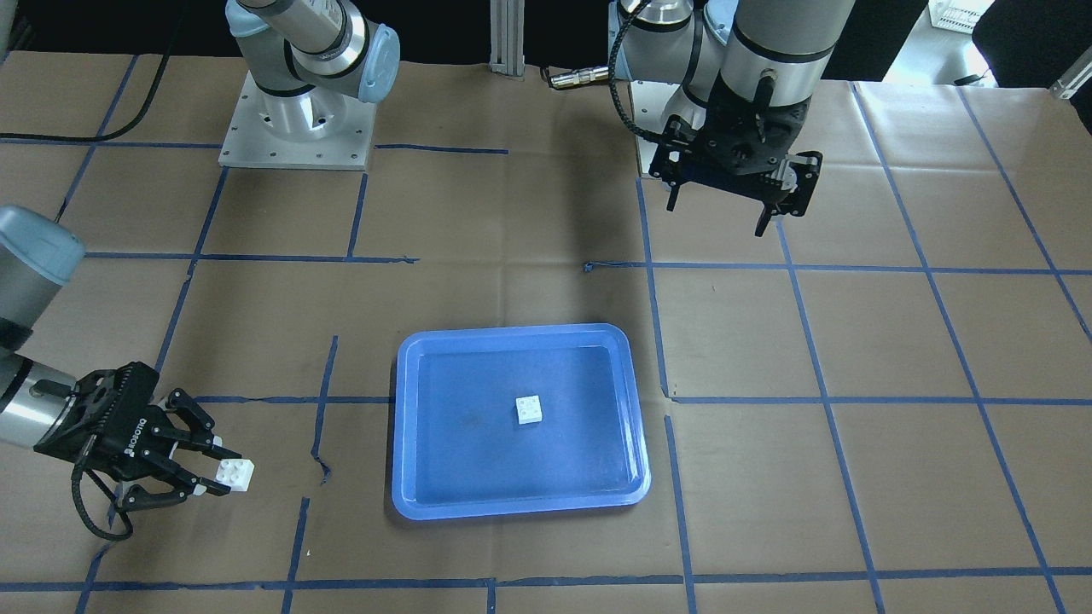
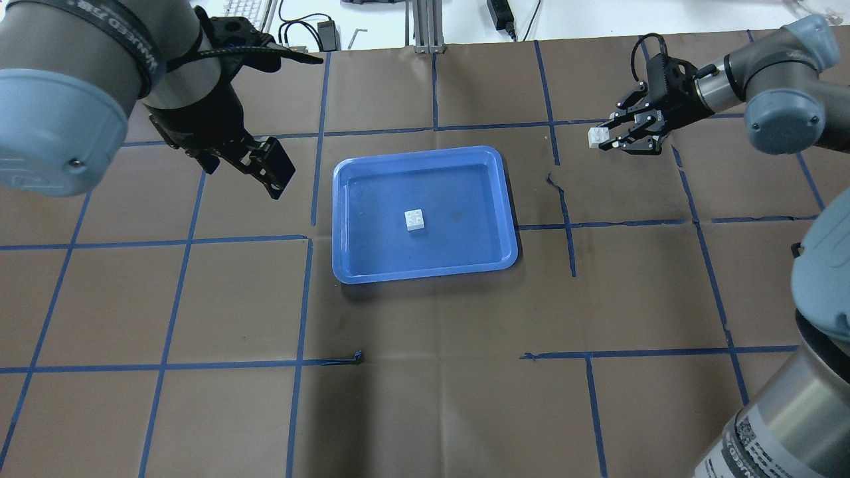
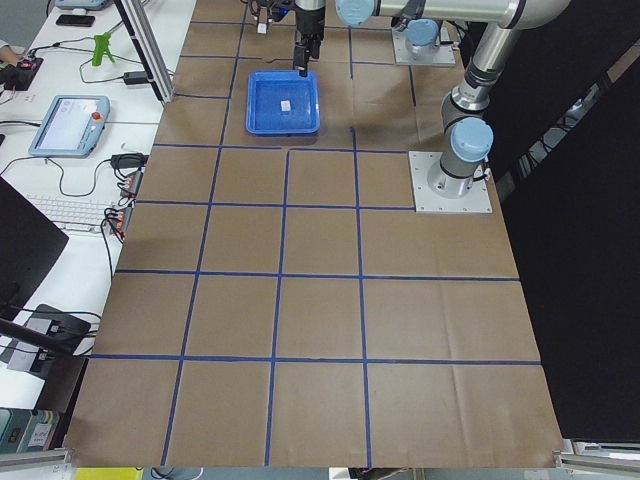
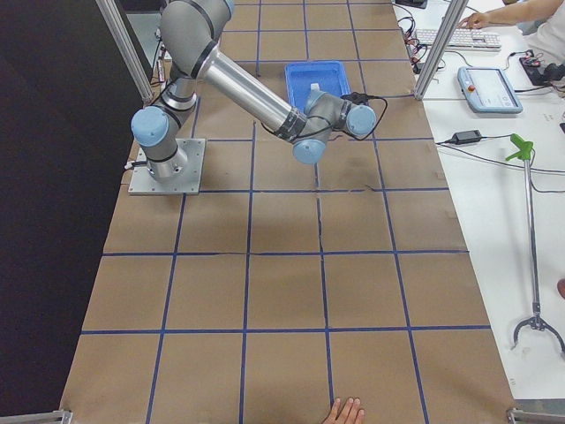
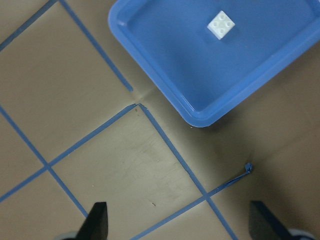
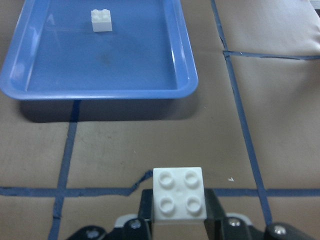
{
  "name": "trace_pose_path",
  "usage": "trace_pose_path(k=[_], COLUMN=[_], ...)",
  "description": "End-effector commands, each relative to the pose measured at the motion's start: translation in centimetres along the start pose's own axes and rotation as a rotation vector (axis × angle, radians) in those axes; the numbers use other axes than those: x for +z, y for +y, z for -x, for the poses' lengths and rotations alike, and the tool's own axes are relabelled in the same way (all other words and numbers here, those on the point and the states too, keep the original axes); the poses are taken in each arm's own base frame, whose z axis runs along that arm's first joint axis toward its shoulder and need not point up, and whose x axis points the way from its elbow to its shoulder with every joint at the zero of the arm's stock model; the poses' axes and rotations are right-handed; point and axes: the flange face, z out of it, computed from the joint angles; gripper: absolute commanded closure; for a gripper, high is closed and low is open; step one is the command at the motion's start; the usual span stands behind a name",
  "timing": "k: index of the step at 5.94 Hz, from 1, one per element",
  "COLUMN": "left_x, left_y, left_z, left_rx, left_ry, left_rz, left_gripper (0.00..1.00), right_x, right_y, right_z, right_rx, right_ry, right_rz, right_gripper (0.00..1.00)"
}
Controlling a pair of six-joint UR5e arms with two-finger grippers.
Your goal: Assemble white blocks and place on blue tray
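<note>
Overhead exterior view, contents as found. Item one, blue tray [image 2: 465,232]: rectangular plastic, rounded corners, raised rim glossy with reflections, floor a slightly darker blue; it lies flat near the middle of the table [image 2: 425,398], which is covered in brown paper and ruled into squares by blue tape lines [image 2: 219,240]. Item two, first white block [image 2: 415,220]: a tiny square white brick, four round studs on top in a two-by-two set, plain sides, far smaller than the tray. It rests studs-up on the tray floor about midway between the rims, touching none of them, and nothing else touches it. Item three, second white block [image 2: 599,137]: same white plastic and same four studs, which face the right wrist camera squarely. It is off the tray, well apart from it, to the right of the tray's far right corner. The right gripper [image 2: 609,138] has it clamped, one finger pressed against each of two opposite sides, the arm reaching in low from the right. This block does not touch the paper. Item four, left gripper [image 1: 717,213]: it hangs over bare paper to the left of the tray, pointing down, its fingers spread wide with nothing between them — the left wrist view shows only tape and paper in the gap.
</note>
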Motion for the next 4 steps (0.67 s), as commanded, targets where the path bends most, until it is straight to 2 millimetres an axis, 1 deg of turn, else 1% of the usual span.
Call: trace_pose_path(k=[1,2,3,4], left_x=[-0.6,-1.0,-1.1,-1.3], left_y=[0.0,-0.3,-0.4,-0.1], left_z=[0.2,0.4,0.4,0.4], left_rx=[-0.134,-0.140,-0.142,-0.142], left_ry=[0.014,0.012,0.010,0.008], left_rz=[-0.020,-0.050,-0.056,-0.059], left_gripper=[0.01,0.01,0.01,0.01], right_x=[6.2,9.3,11.5,13.6], right_y=[-6.6,-9.4,-12.5,-15.2], right_z=[3.4,4.6,4.4,4.9], right_rx=[-0.064,-0.058,-0.009,0.042], right_ry=[-0.113,-0.162,-0.128,-0.092], right_rz=[-0.031,-0.038,-0.011,0.000], right_gripper=[0.76,0.76,0.76,0.76])
